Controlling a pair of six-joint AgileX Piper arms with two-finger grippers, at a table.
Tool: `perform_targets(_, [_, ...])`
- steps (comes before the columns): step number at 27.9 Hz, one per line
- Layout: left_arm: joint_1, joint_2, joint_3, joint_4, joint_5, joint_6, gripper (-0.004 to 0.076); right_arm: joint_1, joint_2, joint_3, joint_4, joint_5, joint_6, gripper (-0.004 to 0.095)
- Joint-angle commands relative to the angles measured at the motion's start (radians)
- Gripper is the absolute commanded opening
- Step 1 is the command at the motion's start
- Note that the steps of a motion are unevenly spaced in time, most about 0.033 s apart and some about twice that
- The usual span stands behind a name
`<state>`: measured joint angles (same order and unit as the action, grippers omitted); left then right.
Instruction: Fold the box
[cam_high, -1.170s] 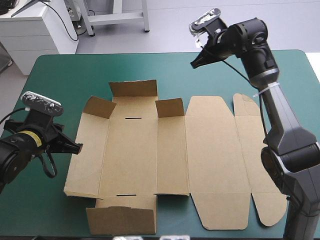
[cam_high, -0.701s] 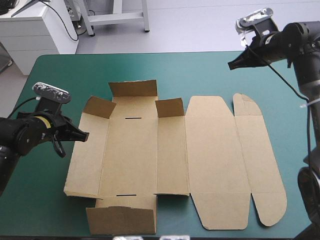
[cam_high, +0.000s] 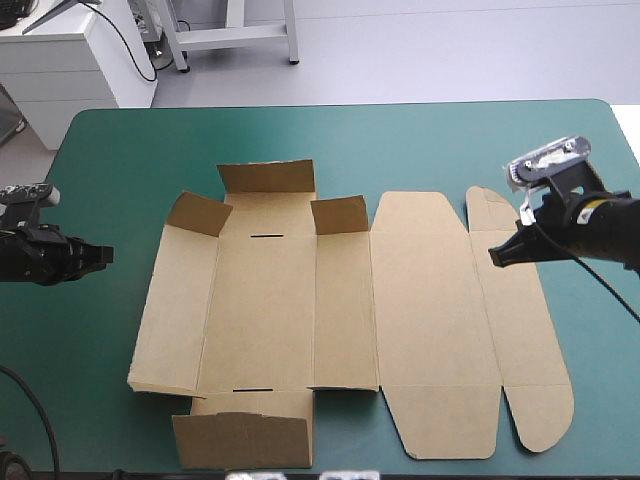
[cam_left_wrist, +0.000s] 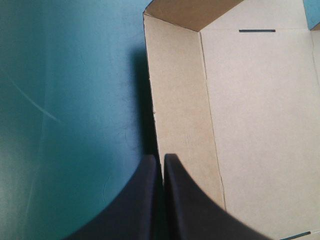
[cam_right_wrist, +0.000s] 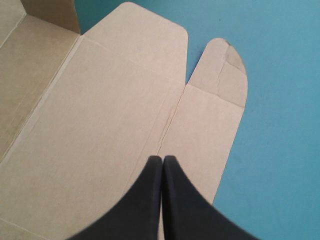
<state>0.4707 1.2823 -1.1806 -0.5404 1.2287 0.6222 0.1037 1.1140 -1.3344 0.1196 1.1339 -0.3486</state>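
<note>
The brown box (cam_high: 340, 300) lies spread in the middle of the table. Its far flap (cam_high: 266, 177), two small corner flaps (cam_high: 196, 213) and near flap (cam_high: 242, 440) are raised, and the lid panels to the right lie flat. My left gripper (cam_high: 103, 254) is shut and hovers over the cover, left of the box and apart from it. In the left wrist view the left gripper (cam_left_wrist: 162, 159) points at the box's left wall panel (cam_left_wrist: 180, 110). My right gripper (cam_high: 496, 258) is shut above the box's right end. The right wrist view puts the right gripper (cam_right_wrist: 162, 160) over the crease beside the rounded tuck flap (cam_right_wrist: 220, 85).
The teal-green cover (cam_high: 450, 150) shows all around the box, widest on the far side and at the left. The near flap and the rounded right flap (cam_high: 540, 410) reach close to the table's near edge.
The left gripper has drawn back to the left, away from the box's left edge. The right arm has swung from near the table's far edge down to over the box's right panels.
</note>
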Motion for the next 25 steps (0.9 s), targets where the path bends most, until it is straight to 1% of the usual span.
perform_targets(1, [0.003, -0.024, -0.032, -0.067, 0.062, -0.009, 0.0150, -0.008, -0.092, 0.075, 0.005, -0.061, 0.001, -0.0019])
perform_targets(2, [0.001, -0.024, -0.032, -0.069, 0.062, -0.009, 0.0199, -0.008, -0.107, 0.094, 0.003, -0.064, 0.001, -0.0019])
perform_targets(3, [-0.001, -0.024, -0.028, -0.065, 0.062, -0.009, 0.0301, -0.008, -0.130, 0.122, 0.003, -0.070, 0.001, -0.0020])
perform_targets(5, [-0.001, -0.024, -0.012, -0.065, 0.062, -0.009, 0.0405, -0.008, -0.154, 0.145, 0.003, -0.092, 0.001, -0.0020])
perform_targets(7, [-0.001, -0.024, 0.021, -0.063, 0.062, -0.019, 0.0484, -0.008, -0.169, 0.154, 0.005, -0.107, 0.001, -0.0019])
perform_targets(8, [-0.001, -0.024, 0.048, -0.066, 0.062, -0.019, 0.0501, -0.008, -0.174, 0.155, 0.007, -0.109, 0.001, -0.0020])
perform_targets(15, [-0.001, -0.024, 0.273, -0.086, 0.056, 0.009, 0.0503, -0.008, -0.176, 0.156, 0.011, -0.140, 0.001, -0.0021])
perform_targets(21, [-0.001, -0.024, 0.388, -0.181, 0.030, 0.099, 0.0503, -0.008, -0.176, 0.166, 0.022, -0.143, 0.001, -0.0021])
perform_targets(23, [-0.001, -0.022, 0.410, -0.184, 0.007, 0.101, 0.0503, -0.008, -0.176, 0.166, 0.022, -0.143, 0.001, -0.0021])
perform_targets(25, [-0.001, -0.022, 0.419, -0.186, 0.005, 0.101, 0.0503, -0.008, -0.176, 0.166, 0.022, -0.143, 0.001, -0.0021])
